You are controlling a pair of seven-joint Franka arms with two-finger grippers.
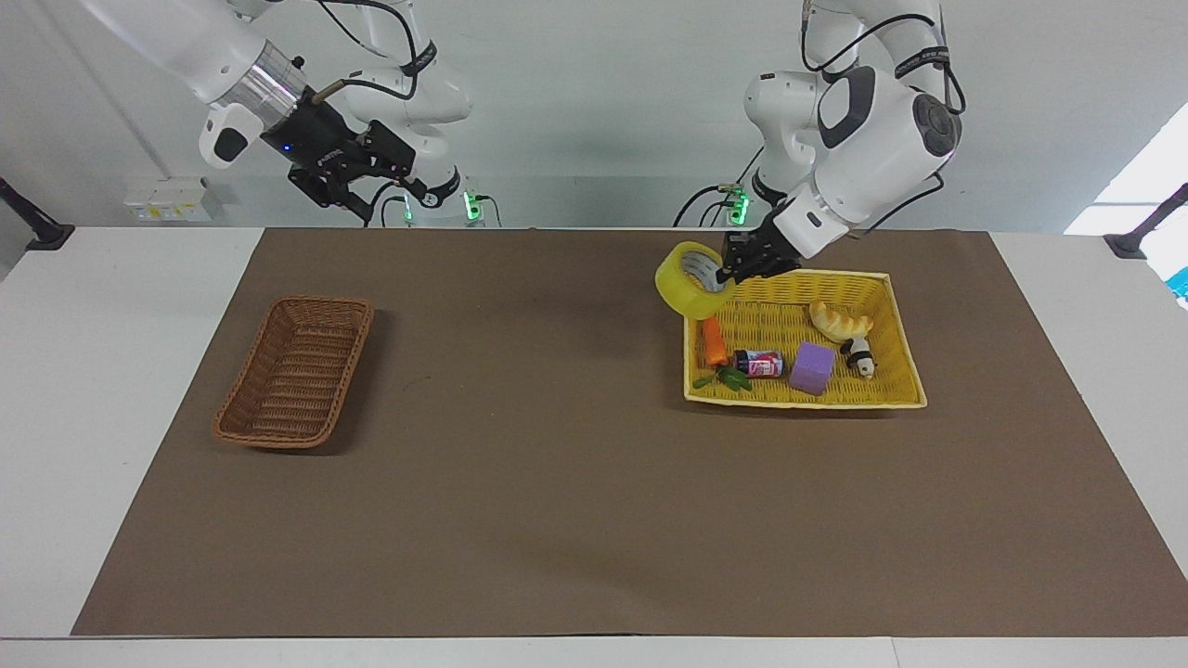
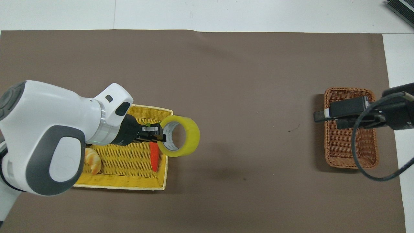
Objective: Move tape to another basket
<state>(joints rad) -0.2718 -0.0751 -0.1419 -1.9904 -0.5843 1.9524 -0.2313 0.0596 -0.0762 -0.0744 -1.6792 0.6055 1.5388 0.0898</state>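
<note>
The tape [image 1: 689, 280], a yellow roll with a whitish core, hangs in my left gripper [image 1: 722, 275], which is shut on its wall. The roll is up in the air over the side of the yellow basket [image 1: 807, 401] that lies toward the right arm's end. In the overhead view the tape [image 2: 181, 140] and left gripper [image 2: 160, 136] sit over that basket's rim [image 2: 119, 186]. The brown wicker basket [image 1: 320, 301] stands at the right arm's end. My right gripper [image 1: 385, 181] is open and raised; in the overhead view it [image 2: 326, 113] is over the wicker basket [image 2: 349, 165].
In the yellow basket lie a carrot [image 1: 713, 341], a small can [image 1: 759, 363], a purple block [image 1: 813, 367], a croissant [image 1: 840, 322] and a small black-and-white toy [image 1: 862, 356]. A brown mat [image 1: 557, 464] covers the table between the two baskets.
</note>
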